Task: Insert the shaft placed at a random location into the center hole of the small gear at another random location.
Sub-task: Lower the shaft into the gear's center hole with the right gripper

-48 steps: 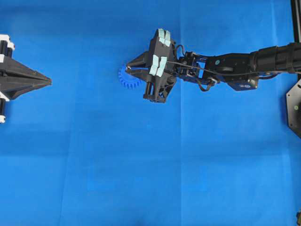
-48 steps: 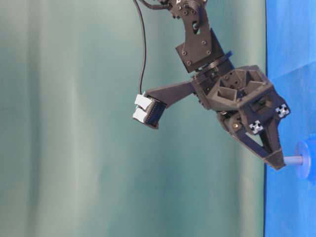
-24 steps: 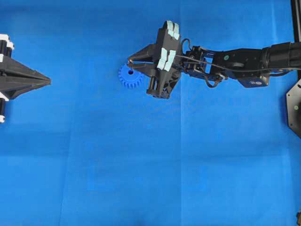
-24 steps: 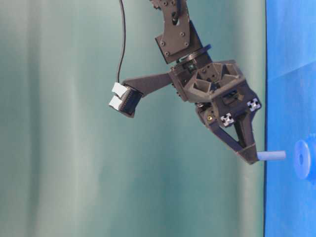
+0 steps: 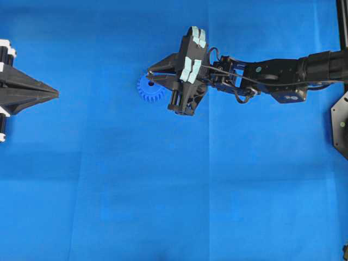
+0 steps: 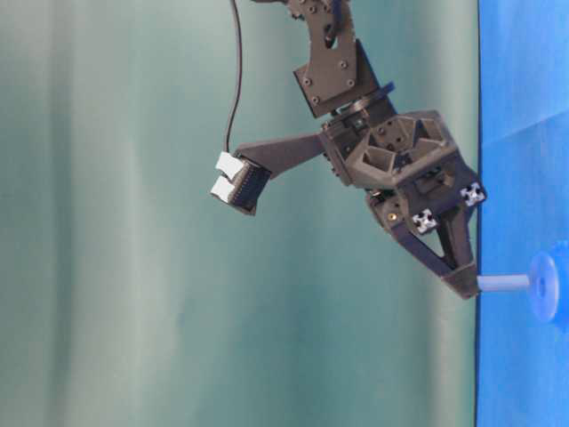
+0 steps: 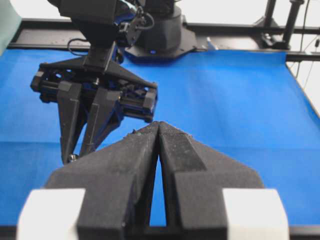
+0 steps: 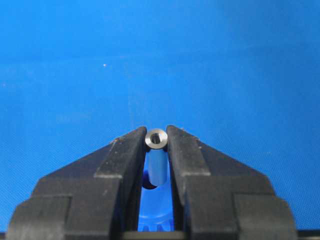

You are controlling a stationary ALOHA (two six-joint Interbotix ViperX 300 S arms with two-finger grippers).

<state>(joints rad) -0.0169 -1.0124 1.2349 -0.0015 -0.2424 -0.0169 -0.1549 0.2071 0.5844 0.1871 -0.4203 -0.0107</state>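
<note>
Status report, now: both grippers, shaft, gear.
Right gripper shut on the shaft. Shaft tip at the small gear, over its hub. Left gripper shut, holding nothing, parked apart. Nothing in the way.

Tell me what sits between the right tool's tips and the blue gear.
Only the shaft, clamped in the right tool, bridges the gap to the small gear in the table-level view.

One small bright blue plastic toothed gear (image 5: 149, 90) is present. One thin silvery-grey metal shaft (image 6: 503, 283) is present. Two black robot grippers are in view: one left gripper (image 5: 54, 93) and one right gripper (image 5: 149, 76). One blue table covering (image 5: 163, 190) is present.
</note>
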